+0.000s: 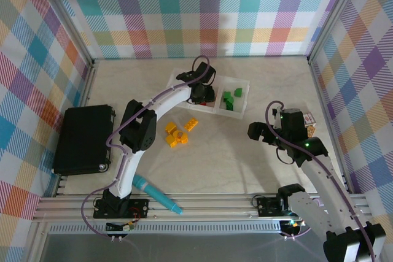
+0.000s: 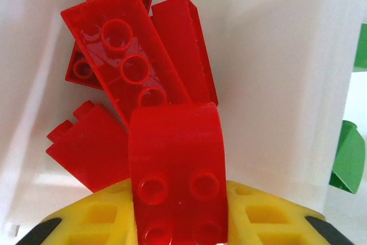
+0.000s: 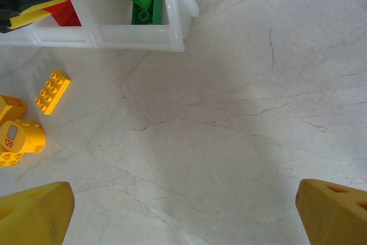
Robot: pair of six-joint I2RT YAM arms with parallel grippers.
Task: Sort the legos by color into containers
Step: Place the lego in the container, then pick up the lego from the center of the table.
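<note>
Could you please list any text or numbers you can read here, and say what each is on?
"120": on a pale panel on the side of a yellow rounded brick lying on the table, in the right wrist view.
No other writing can be made out.

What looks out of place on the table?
The teal marker lies by the left arm's base; it is no brick. The yellow bricks sit loose on the table, outside the white tray. The left gripper holds a red brick over it.

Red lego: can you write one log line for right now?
left gripper: shut on red lego, over red pile in tray | right gripper: open | yellow legos: on table
</note>
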